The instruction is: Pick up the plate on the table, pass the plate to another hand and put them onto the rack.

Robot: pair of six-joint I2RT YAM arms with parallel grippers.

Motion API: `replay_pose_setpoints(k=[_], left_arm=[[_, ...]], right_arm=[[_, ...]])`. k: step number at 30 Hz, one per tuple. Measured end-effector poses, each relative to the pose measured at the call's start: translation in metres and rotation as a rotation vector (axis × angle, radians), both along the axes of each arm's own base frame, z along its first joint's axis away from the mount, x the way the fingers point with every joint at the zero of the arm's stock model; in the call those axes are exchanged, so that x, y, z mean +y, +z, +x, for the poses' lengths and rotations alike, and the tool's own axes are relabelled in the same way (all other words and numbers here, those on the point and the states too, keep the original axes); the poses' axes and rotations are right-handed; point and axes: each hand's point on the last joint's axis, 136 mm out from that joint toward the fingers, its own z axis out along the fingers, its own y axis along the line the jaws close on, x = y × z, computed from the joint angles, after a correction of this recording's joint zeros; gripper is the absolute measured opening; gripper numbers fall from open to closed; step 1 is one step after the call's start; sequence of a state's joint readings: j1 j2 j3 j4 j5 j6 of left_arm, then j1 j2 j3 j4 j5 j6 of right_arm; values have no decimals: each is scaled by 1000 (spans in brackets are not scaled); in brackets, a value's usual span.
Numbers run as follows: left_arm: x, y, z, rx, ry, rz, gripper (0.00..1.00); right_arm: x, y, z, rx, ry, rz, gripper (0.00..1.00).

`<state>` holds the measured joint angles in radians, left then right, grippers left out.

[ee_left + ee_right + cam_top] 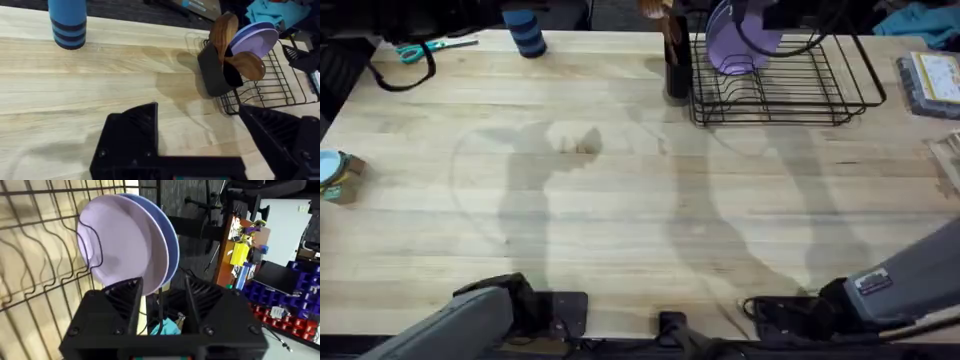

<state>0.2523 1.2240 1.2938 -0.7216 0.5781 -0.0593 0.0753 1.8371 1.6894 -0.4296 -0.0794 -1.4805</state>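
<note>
At the bottom edge of the overhead view both arm bases are showing only in part, the left one cut off at the lower left and the right one running out of frame at the lower right. The table (620, 200) is lying bare across the middle of that view, crossed by faint shadows. In the left wrist view the left gripper (200, 132) is hovering over the wood with its fingers spread wide and nothing between them. Farther up, a dark cup (676, 68) holding wooden spoons is standing just beside the rack (790, 95) at the upper right. The plate (740, 45) is standing on edge in the rack, partly hidden overhead by a dark blurred shape. In the right wrist view the right gripper (162, 302) is sitting open just beside the plate's lower rim, though contact is hard to judge; a bluer plate (170, 245) is peeking out right behind it.
</note>
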Motion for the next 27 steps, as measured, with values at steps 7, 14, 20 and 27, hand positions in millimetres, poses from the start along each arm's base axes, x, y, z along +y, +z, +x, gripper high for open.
replay_pose_setpoints(k=[7, 14, 20, 27], left_arm=[[0, 0, 0, 0, 0, 0, 995], [0, 0, 0, 0, 0, 0, 995], [0, 0, 0, 0, 0, 0, 995], [0, 0, 0, 0, 0, 0, 995]], right_arm=[[-5, 41, -62, 56, -5, 1, 992], [-15, 78, -105, 46, -77, 30, 992], [-22, 91, -149, 104, -202, 124, 993], [-25, 109, -180, 112, -361, 312, 992]])
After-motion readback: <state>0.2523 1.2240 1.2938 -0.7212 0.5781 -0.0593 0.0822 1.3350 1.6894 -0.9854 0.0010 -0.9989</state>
